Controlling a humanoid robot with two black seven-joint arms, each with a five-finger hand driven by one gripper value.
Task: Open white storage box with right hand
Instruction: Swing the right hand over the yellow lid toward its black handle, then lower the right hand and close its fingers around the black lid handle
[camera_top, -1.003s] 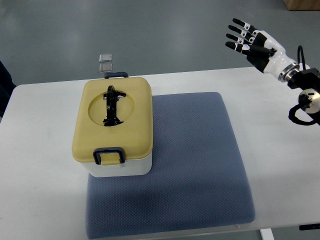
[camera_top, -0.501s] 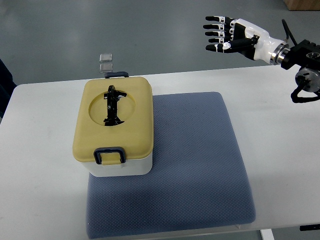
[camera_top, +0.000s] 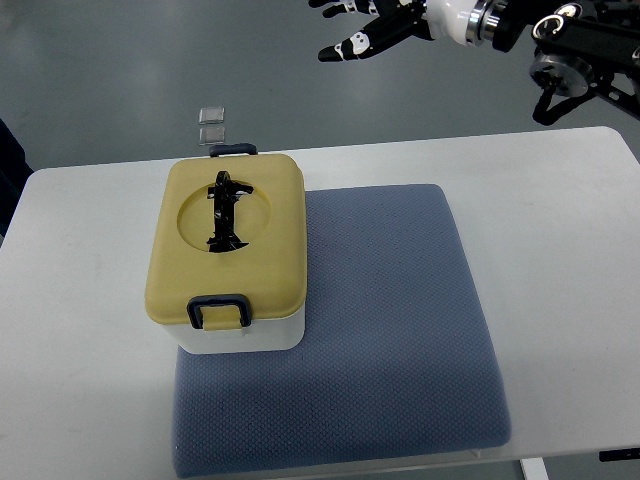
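Observation:
The white storage box (camera_top: 240, 338) with a yellow lid (camera_top: 225, 245) sits on the left part of a blue-grey mat (camera_top: 390, 320). Its lid is closed, with a black folding handle (camera_top: 224, 212) lying in a round recess and dark latches at the near (camera_top: 218, 311) and far (camera_top: 232, 150) ends. My right hand (camera_top: 365, 30) is at the top edge of the view, high above and beyond the table, fingers spread and empty, partly cut off by the frame. It is far from the box, up and to its right.
The mat lies on a white table (camera_top: 80, 300). Two small clear squares (camera_top: 211, 123) lie on the grey floor beyond the table's far edge. A dark shape (camera_top: 8, 150) shows at the left edge.
My right hand has swung up and to the left, from over the table's far right corner to the top edge of the view. The box has not moved.

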